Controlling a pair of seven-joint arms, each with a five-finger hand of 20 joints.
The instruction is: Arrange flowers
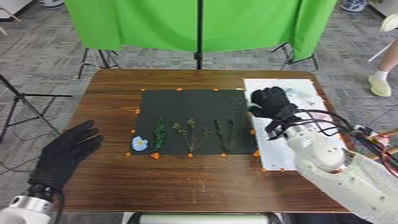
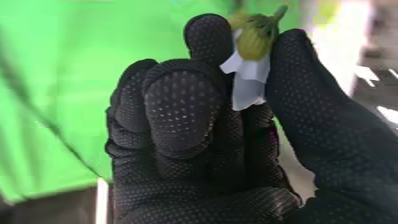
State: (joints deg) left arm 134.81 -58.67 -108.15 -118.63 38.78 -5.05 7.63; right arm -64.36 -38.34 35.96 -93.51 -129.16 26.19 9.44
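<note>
The white flower [image 2: 253,50] is in the right hand [image 1: 273,101], over the white board [image 1: 279,159]. Thumb and finger pinch it, maybe gently so it won't squash. The blue flower [image 1: 139,144] and leafy stem [image 1: 160,134] lie apart on the black sheet [image 1: 182,102], likely to look neat. The left hand [image 1: 65,152] is loosely spread, out of the way.

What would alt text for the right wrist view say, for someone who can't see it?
The robot's black-gloved right hand pinches a flower between thumb and fingers, its white petals and yellow-green base visible. Green cloth fills much of the background.
</note>
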